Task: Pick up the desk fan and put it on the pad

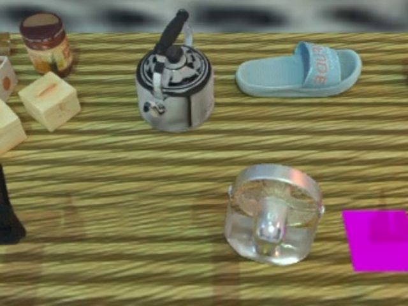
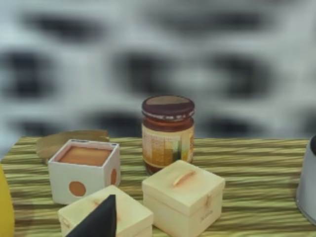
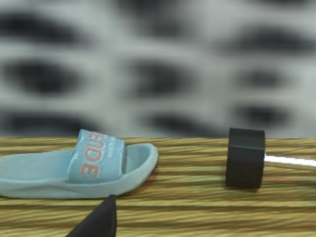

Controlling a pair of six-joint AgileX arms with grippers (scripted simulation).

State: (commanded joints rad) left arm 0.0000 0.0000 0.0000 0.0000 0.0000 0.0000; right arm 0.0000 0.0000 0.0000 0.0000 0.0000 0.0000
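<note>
Standing free, desk fan (image 1: 274, 213) — pad (image 1: 377, 240) cut off by picture's right edge.

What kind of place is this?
Probably a simulated test tabletop, not a real room: a striped straw-like table carries unrelated things, such as a kettle, a blue slipper and a desk fan.

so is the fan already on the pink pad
No, in the top view the desk fan stands on the table left of the pad, apart from it.

Bare table (image 1: 127, 210) surrounds the desk fan (image 1: 273, 213); open strip separates it from the pad (image 1: 377, 239).
</note>
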